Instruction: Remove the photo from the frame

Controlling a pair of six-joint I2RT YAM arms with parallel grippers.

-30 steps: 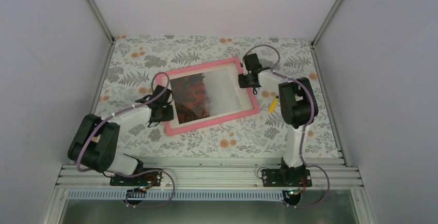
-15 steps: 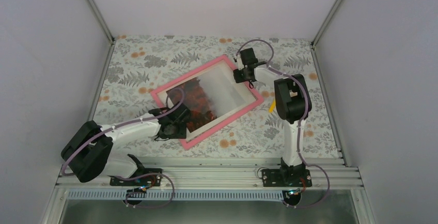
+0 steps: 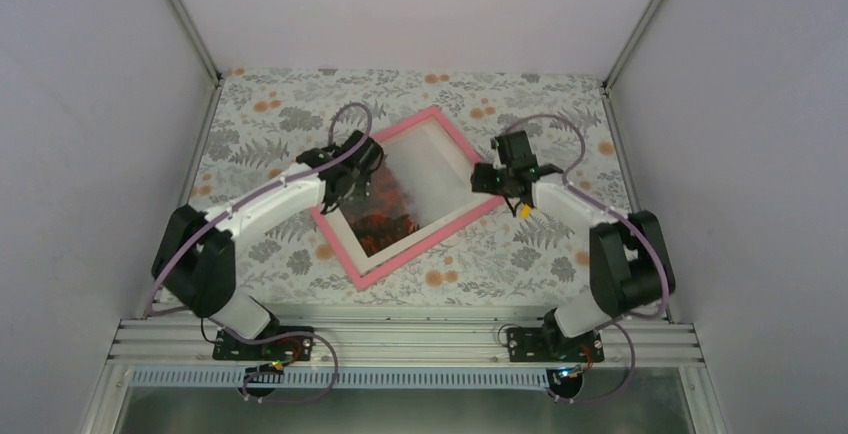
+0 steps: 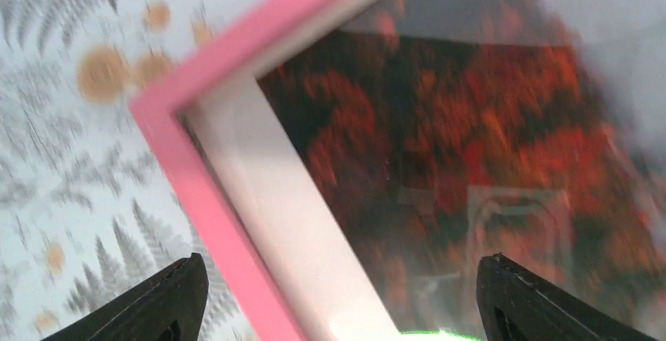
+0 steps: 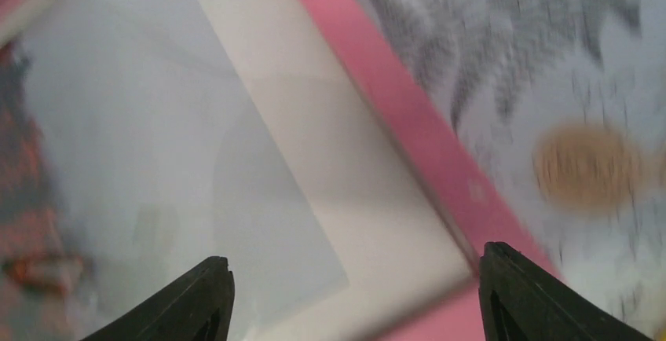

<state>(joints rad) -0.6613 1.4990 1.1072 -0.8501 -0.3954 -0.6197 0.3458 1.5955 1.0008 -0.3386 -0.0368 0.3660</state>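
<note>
Midway between the worktop's (image 3: pixel 260 114) side edges, the frame (image 3: pixel 420 244) lies flat and skewed, the photo (image 3: pixel 425 174) inside it; I find left gripper (image 4: pixel 339 266) and right gripper (image 5: pixel 353 270) released, grasping nothing, and judge one should pin the rim while the other frees the print.

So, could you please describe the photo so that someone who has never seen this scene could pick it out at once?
On the table with the grey-fern and orange-dot cover, a thin pink frame lies flat, turned at an angle. The photo sits inside it: red-orange trees fading into pale misty sky with a white margin, the only pictured surface there.
</note>
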